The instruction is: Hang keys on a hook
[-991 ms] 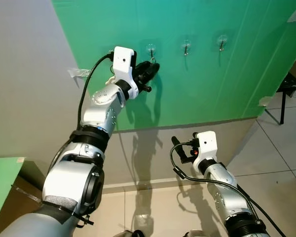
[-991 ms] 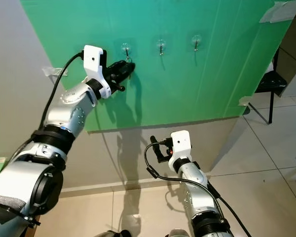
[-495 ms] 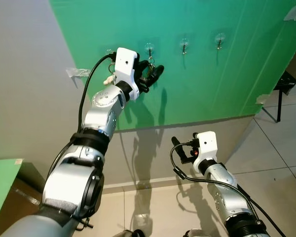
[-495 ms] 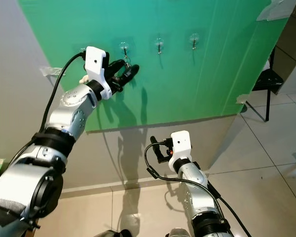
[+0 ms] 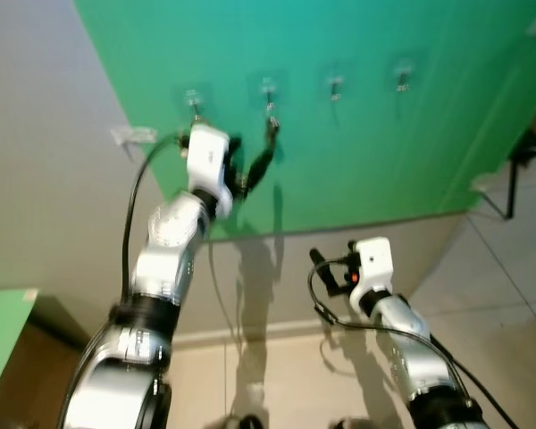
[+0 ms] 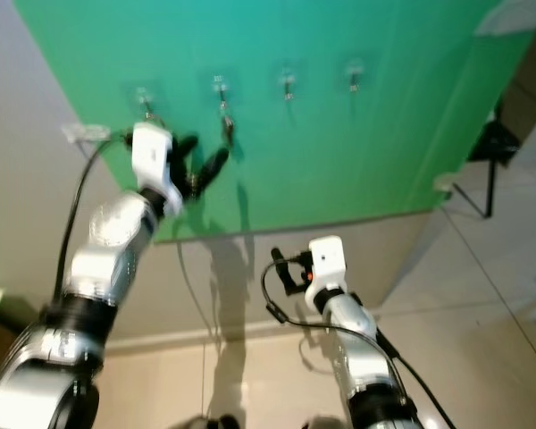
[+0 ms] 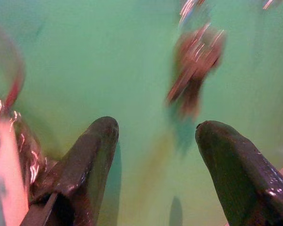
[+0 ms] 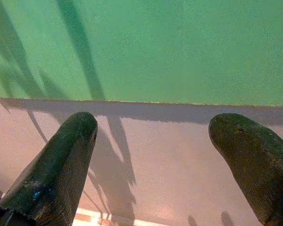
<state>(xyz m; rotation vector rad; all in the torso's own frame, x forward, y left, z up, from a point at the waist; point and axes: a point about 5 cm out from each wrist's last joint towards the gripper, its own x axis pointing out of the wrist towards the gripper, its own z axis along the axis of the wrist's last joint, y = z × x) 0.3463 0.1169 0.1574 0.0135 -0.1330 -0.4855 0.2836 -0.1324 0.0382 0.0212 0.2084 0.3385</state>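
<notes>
While the left gripper [image 5: 250,174] hangs with its fingers spread and nothing between them, the chief risk is a stray brush: an arm swinging upward or sideways from here could clip the keys [image 5: 271,125] and lift their ring off the hook [image 5: 268,88]. The head views are blurred, so I judge the robot to be in motion, which makes such a knock more likely.

The right gripper [image 8: 153,155], low and near the robot's body, stands wide apart too, holding nothing, and faces the pale lower wall [image 8: 170,155] under the green panel [image 5: 357,134].

Just above and beyond the left fingertips, the keys dangle from that hook, apart from the fingers. They look small and dark, a short bunch hanging straight down; in the left wrist view they are a reddish-brown smear with bright glints. Detail is too blurred to tell. Farther to that gripper's right, two more hooks [image 5: 336,87] sit on the panel.
</notes>
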